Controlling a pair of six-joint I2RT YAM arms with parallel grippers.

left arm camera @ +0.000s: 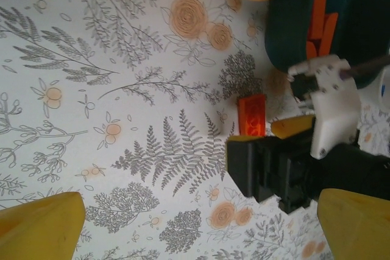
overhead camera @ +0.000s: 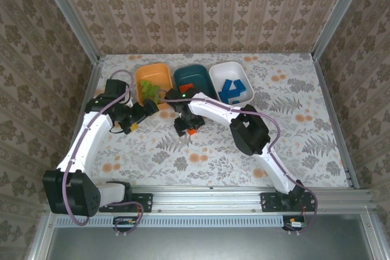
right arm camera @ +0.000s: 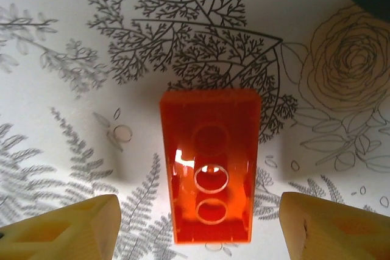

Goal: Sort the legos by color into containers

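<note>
On the floral cloth [right arm camera: 73,41], a glossy orange brick [right arm camera: 210,168] lies hollow-side up inside the wide-spread right gripper [right arm camera: 198,220]; the left gripper [left arm camera: 198,226] gapes empty.

No lettering, labels, brands or numbers can be read anywhere on the bowls, bricks, arms or table.

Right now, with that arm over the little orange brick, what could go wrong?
The brick lies hollow side up between the open fingers of the right tool; closing could twist or flick it. The left tool hangs close by, so the arms might bump. Orange pieces sit in the teal bowl, not the orange bowl, so a mix-up is possible.
</note>
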